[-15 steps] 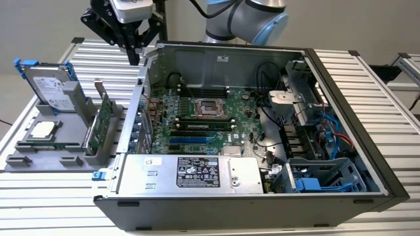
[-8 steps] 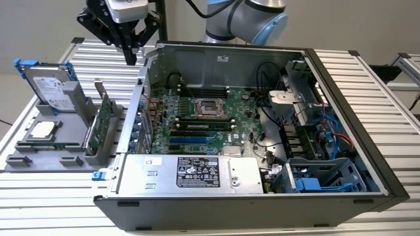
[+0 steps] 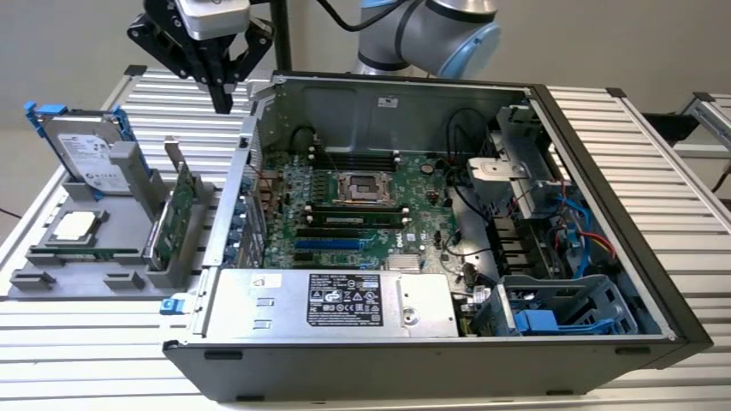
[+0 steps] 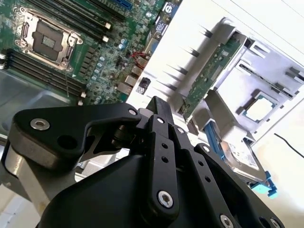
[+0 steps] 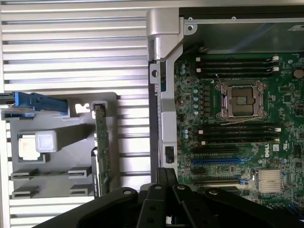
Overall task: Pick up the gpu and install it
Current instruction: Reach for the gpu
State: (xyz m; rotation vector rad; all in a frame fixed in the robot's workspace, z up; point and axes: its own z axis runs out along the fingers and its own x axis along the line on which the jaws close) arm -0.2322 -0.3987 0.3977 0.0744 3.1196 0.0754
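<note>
One closed claw (image 3: pixel 222 98) hangs well clear of the upright gpu (image 3: pixel 183 214).

The gpu (image 3: pixel 181 218) has a bare metal bracket, the holder (image 3: pixel 80 278) is matt grey plastic, the table (image 3: pixel 651 171) ribbed silvery metal.

Top of the arm (image 3: pixel 429 34) past the exterior view's edge — gpu (image 3: pixel 183 212) base inside holder (image 3: pixel 68 278)

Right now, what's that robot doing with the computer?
The robot's claw is shut and holding nothing. It hangs up high by the side wall of the open computer. The green card it has to put in stands upright in the grey tray next to the computer, not picked up yet.
</note>
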